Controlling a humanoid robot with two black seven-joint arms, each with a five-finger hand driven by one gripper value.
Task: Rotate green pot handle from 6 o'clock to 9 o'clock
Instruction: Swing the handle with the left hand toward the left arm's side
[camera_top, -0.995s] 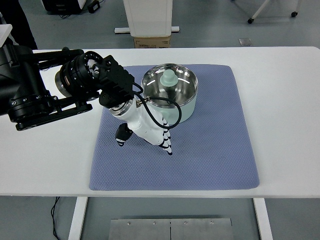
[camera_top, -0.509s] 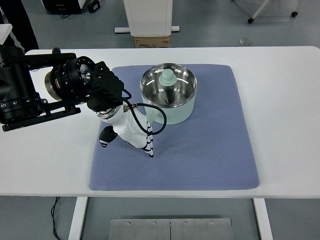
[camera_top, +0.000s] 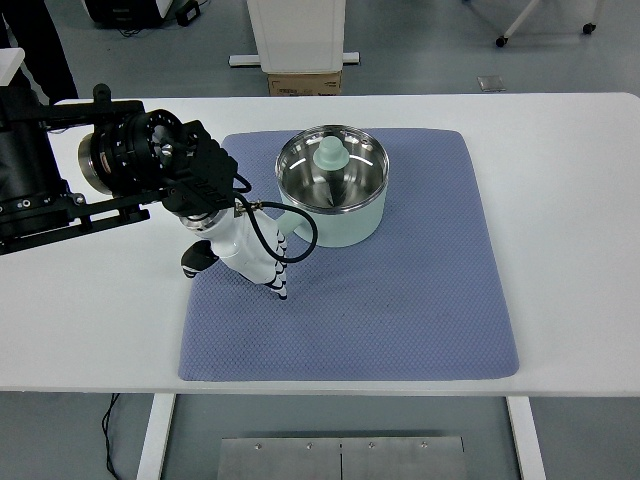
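Right now, from the top view, my left hand (camera_top: 250, 258) sits left of centre in the frame, over the left part of the blue-grey mat (camera_top: 400, 300), its arm coming in from the upper left. My white fingers (camera_top: 281, 282) with their black bands point down toward the lower middle, loosely spread and holding nothing. A black cable (camera_top: 300, 222) loops from my wrist toward the pot. Just right of the hand, the green pot (camera_top: 340, 215) stands on the upper middle of the mat, steel inside, with a pale green knob (camera_top: 331, 153) showing in the bowl. Its handle I cannot make out. Mat lies on a white table (camera_top: 570, 200)
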